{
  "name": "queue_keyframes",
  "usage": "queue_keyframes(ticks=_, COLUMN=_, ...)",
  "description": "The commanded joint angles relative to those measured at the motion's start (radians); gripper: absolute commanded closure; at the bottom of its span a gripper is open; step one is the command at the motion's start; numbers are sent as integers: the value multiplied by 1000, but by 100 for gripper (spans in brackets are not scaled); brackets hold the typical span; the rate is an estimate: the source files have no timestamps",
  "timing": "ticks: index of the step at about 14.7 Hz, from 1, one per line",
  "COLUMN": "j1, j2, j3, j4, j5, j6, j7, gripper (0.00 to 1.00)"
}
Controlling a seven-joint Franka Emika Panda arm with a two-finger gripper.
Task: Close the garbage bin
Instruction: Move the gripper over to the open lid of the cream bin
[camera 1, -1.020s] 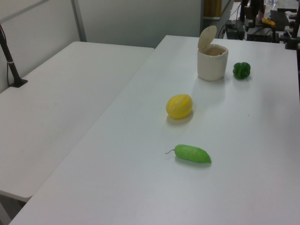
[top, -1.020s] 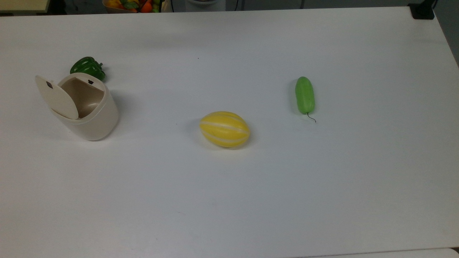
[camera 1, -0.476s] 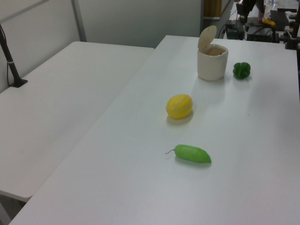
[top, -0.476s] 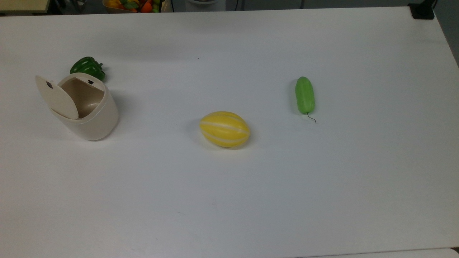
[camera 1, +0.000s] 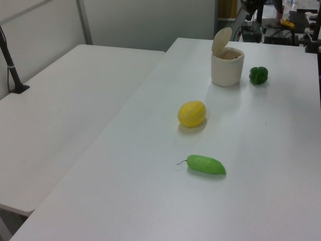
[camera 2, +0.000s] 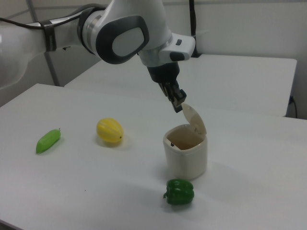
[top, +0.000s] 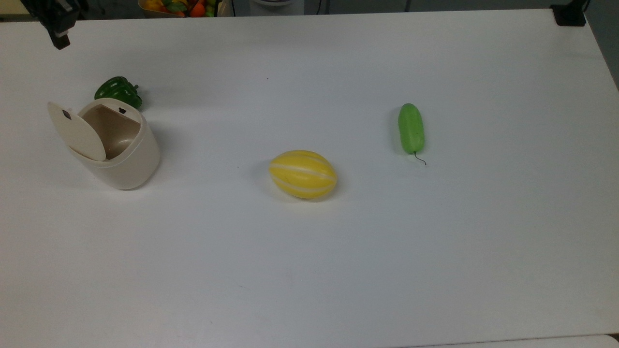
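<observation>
Your end effector (camera 2: 176, 102) hangs above the garbage bin (top: 116, 145), fingers together. The bin sits at the top view's left, lid up. One melon (top: 302, 174), one cucumber (top: 411, 128), one pepper (top: 118, 91).

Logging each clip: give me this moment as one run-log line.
task: close garbage bin | lid: open, tilted up | pincer: above lid, no contact seen | step: approach | melon, cucumber, pepper: apart from bin

Arm reaches down — tool (camera 2: 176, 101) tilted, fingers pressed together.
</observation>
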Motion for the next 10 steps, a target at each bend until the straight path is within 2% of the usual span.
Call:
queue_keyframes(ticks=1, j1=-4, j2=26, j3=4, j4=14, j5=14, j6=53, j7=60, gripper=98)
queue_keyframes(ticks=3, j1=-7, j2=48, j3=4, j4=16, j5=10, j6=109, j7=106, gripper=98)
queue_keyframes(ticks=5, j1=-28, j2=87, j3=3, j4=24, j5=12, j6=258, j7=182, gripper=98)
queue_keyframes(ticks=10, j1=-36, j2=186, j3=3, j4=100, j5=17, j6=332, j7=218, gripper=98)
